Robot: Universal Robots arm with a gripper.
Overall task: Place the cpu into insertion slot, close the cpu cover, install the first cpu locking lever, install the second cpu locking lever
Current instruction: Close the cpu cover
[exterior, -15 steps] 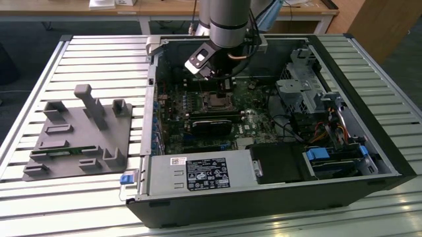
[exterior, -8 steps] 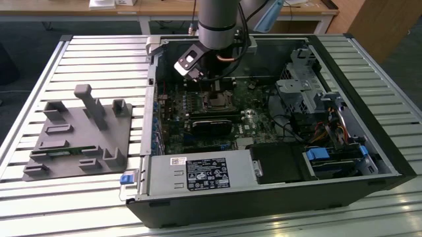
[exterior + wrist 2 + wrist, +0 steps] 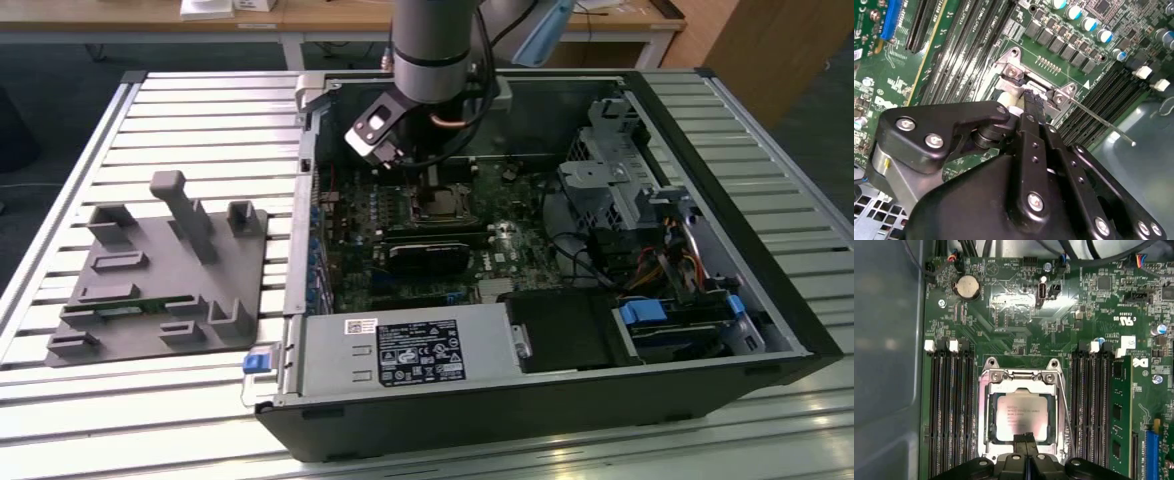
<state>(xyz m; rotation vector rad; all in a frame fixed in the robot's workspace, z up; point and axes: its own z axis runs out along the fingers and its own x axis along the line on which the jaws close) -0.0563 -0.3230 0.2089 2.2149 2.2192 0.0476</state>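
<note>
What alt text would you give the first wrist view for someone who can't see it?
A pale square chip sits in its socket on a green circuit board, framed by a silvery metal cover. The gripper, fingers closed, is at one edge of the cover, and long black memory slots flank the socket.

Room light falls from above. In the exterior view the bench (image 3: 200, 110) gleams pale; the computer case (image 3: 534, 410) holds shadow inside. Glare whitens part of the circuit board (image 3: 1014, 300) in the first wrist view. The hand (image 3: 1033, 100) looms dark in the second wrist view.
</note>
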